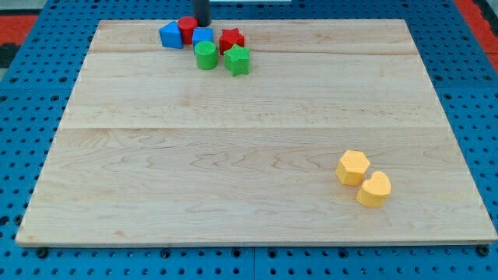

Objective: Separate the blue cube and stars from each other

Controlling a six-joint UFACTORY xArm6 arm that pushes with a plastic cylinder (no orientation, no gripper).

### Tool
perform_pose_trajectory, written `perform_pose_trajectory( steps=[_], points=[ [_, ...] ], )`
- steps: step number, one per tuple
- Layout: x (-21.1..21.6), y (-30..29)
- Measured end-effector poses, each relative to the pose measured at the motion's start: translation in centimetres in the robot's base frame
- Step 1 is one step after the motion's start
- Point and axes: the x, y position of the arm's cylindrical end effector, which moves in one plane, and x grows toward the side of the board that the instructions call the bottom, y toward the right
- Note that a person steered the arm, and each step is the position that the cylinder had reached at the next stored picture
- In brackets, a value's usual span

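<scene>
Wooden worktop (257, 155) on blue pegboard (31, 155). Of my gripper, just a dark rod-like part shows, so no spread or pinch state to report. My tip (201, 24) sits near the worktop's top edge, left of centre, just behind the block cluster; its very end is right at the back of the blue cube (202, 36), between the red cylinder (187, 29) and the red star (231, 40); contact w/ the cube can't be told. Cluster, all near the top edge: a blue block (170, 35) furthest to the view's left, shape unclear, touching the red cylinder; blue cube next to the cylinder on its right; red star just right of the cube, close, poss. touching. In front of these, toward the view's bottom: green cylinder (206, 56) directly below the blue cube, touching it; green star (238, 60) below the red star, pressed against it. Cube and both stars bunched, not separated. Well apart, near the bottom-right corner: yellow hexagon (352, 167) and yellow heart (374, 189), touching each other.
</scene>
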Motion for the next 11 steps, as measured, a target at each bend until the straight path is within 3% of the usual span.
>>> perform_pose_trajectory(
  steps=[1,2,4,5,6,9,10,11],
  points=[
    [2.1,-5.2],
    [2.2,-3.0],
    [3.0,7.2],
    [9.5,7.1],
    [7.8,8.7],
    [3.3,3.6],
    [-0.4,4.8],
    [2.0,-1.0]
  ],
)
